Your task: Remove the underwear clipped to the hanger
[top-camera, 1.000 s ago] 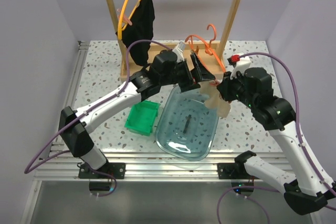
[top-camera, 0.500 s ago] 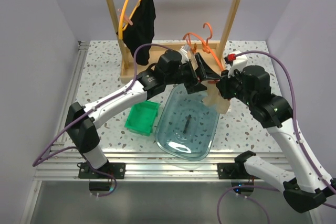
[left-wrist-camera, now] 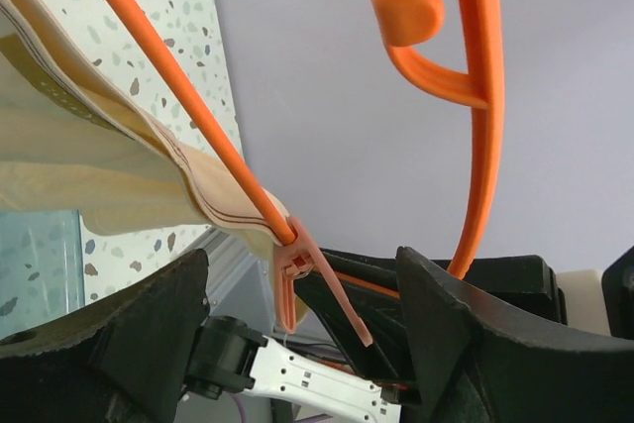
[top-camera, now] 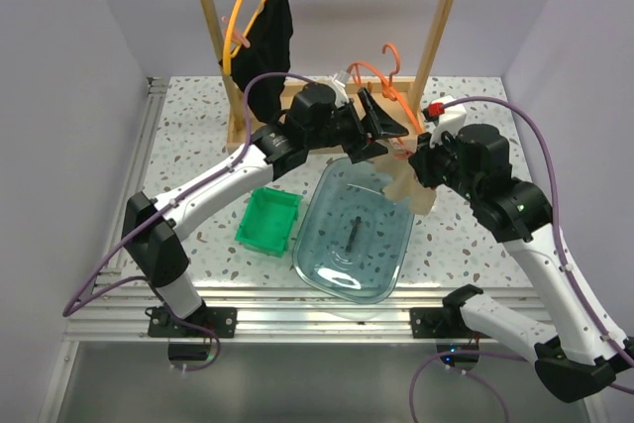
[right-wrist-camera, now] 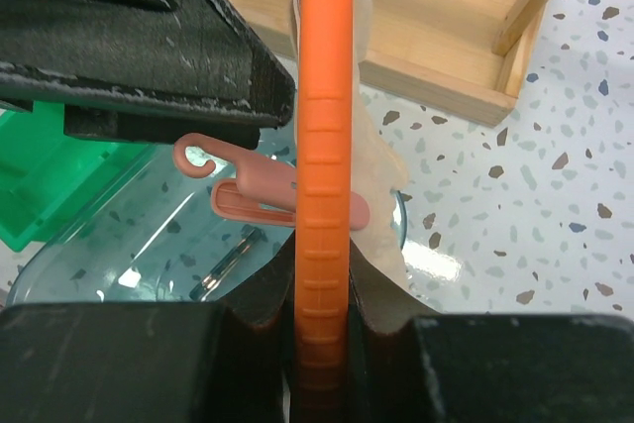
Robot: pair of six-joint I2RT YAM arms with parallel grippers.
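The beige underwear (top-camera: 414,190) hangs from an orange hanger (top-camera: 381,81), fastened by a small pink clip (left-wrist-camera: 297,264). My right gripper (top-camera: 421,151) is shut on the hanger's bar (right-wrist-camera: 322,215) and holds it above the clear tub. My left gripper (top-camera: 389,126) is open. In the left wrist view its fingers (left-wrist-camera: 149,334) stand either side of the clip without touching it, and the beige cloth (left-wrist-camera: 89,165) drapes to the left. The black underwear (top-camera: 269,42) hangs from a yellow hanger on the wooden rack, far left.
A clear blue-green tub (top-camera: 327,264) holding a small dark item lies under the beige cloth. A green bin (top-camera: 269,220) sits to its left. The wooden rack's posts (top-camera: 443,17) and base (right-wrist-camera: 446,17) stand just behind the grippers.
My left gripper has moved right and then back toward the hanger, jaws open, and now stands around the clip. My right gripper still holds the hanger in nearly the same place.
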